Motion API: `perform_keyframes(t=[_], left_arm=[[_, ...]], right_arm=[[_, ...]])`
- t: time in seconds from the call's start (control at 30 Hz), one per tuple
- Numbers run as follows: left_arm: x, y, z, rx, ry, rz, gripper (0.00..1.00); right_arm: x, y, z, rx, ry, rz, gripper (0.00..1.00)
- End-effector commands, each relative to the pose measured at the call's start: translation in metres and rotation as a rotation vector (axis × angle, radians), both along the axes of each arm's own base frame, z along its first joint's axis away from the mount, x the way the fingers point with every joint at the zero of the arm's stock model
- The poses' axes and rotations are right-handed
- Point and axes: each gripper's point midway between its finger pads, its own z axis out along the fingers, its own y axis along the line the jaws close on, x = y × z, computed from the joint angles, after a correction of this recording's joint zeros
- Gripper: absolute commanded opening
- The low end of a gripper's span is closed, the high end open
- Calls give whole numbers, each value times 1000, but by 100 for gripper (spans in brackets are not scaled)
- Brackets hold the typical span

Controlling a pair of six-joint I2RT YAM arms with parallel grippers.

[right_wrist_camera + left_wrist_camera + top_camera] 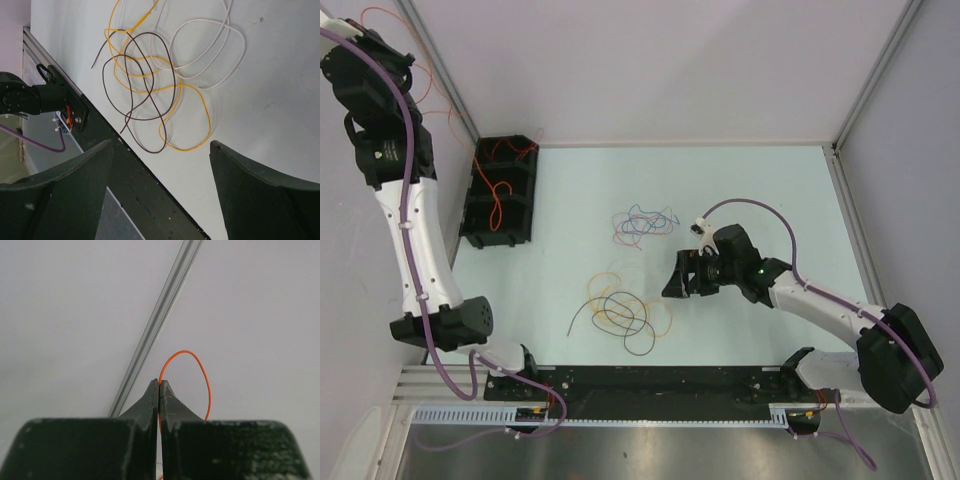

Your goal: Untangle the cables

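My left arm (420,250), at nine o'clock, and right arm (820,305), at four: white shells, black joints, mauve hoses (412,170), black wedge fingers (55,195), green wrist light (760,268).

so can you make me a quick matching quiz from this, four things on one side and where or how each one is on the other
Things:
1. left gripper
2. right gripper
3. black box
4. dark wire

States or places:
A. open, over the table
B. at the far left of the table
C. shut on an orange wire
D. looped across a yellow wire

Pairs: 1-C, 2-A, 3-B, 4-D
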Motion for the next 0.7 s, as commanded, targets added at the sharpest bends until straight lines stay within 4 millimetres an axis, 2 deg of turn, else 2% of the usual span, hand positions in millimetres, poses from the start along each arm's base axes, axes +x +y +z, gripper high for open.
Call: perform_keyframes(t=[0.0, 0.2, 0.5, 0.67], left_arm=[[1, 1, -3, 4, -11, -2, 0], [17, 1, -10, 12, -7, -20, 0], [23, 5, -11, 17, -6, -17, 0], [33, 10, -29, 6, 38, -8, 0]], right_arm=[[-2, 0, 12, 9, -39, -11, 83], [-10, -3, 12, 8, -42, -17, 83], [-11, -2, 6, 6, -32, -18, 83], [-10, -1, 3, 1, -28, -14, 83]])
